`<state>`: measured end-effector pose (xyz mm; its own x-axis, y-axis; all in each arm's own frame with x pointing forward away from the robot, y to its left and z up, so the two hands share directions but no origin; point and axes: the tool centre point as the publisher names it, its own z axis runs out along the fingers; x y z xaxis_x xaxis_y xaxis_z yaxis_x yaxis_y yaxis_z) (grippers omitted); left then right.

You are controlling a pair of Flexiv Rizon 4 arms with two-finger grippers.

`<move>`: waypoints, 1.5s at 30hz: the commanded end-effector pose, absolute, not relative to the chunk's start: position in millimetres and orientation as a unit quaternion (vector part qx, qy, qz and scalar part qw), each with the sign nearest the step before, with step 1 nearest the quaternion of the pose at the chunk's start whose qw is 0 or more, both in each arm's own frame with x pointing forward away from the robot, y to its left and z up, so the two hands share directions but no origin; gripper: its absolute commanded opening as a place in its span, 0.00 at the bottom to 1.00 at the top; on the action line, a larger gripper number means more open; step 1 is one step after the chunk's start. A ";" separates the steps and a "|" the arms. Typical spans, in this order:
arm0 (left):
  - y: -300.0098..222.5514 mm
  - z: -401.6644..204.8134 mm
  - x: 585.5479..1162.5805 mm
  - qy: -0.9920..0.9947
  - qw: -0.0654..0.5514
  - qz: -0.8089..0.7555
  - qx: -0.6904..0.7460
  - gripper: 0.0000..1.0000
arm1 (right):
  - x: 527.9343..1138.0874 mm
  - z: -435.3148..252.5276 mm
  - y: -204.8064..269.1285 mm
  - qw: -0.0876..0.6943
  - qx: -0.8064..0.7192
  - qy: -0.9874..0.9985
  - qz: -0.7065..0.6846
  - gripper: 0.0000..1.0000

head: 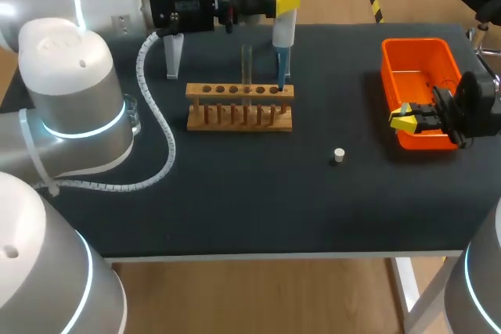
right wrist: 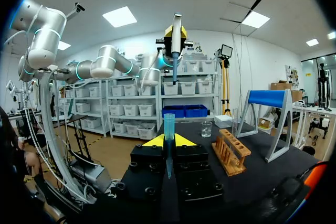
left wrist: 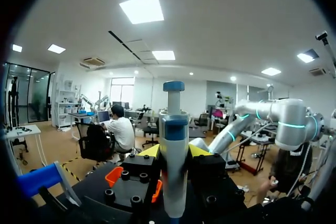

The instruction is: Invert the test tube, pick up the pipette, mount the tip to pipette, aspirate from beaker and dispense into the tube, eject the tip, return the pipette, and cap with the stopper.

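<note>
My left gripper point(head: 288, 1) is shut on the white pipette point(head: 285, 13) and holds it upright over the right end of the wooden rack point(head: 239, 109), its blue shaft reaching down near the rack's last hole. In the left wrist view the pipette point(left wrist: 174, 150) stands between the yellow tips. A clear test tube point(head: 246, 68) stands upright in the rack. My right gripper point(head: 403, 117) hovers over the orange bin point(head: 419, 56), shut on a blue pipette tip point(right wrist: 169, 129). The white stopper point(head: 339, 155) lies on the mat right of the rack.
The blue and white pipette stand point(head: 174, 52) is behind the rack at the back left. A glass beaker point(head: 135, 119) sits partly hidden by my left arm. From the right wrist, the rack point(right wrist: 231, 153), beaker point(right wrist: 206, 128) and stand point(right wrist: 268, 98) lie ahead.
</note>
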<state>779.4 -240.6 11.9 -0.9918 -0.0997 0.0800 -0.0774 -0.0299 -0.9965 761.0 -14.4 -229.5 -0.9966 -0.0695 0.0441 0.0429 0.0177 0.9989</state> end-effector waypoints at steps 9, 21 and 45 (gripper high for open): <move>-241.2 11.5 779.5 0.695 0.008 -0.716 -0.064 0.00 | 760.8 -229.8 -15.2 0.040 0.010 -0.712 -0.701 0.00; -228.5 6.7 775.9 0.701 0.021 -0.712 -0.042 0.00 | 760.8 -229.8 -15.2 0.040 0.010 -0.712 -0.701 0.00; -215.8 0.5 785.3 0.696 0.034 -0.717 -0.019 0.00 | 760.8 -229.8 -15.2 0.040 0.010 -0.712 -0.701 0.00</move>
<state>784.5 -215.8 1.2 -0.9969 -0.0766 -0.0181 0.0201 -0.0253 -0.9995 761.0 -14.4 -229.5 -0.9966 -0.0695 0.0441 0.0429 0.0177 0.9989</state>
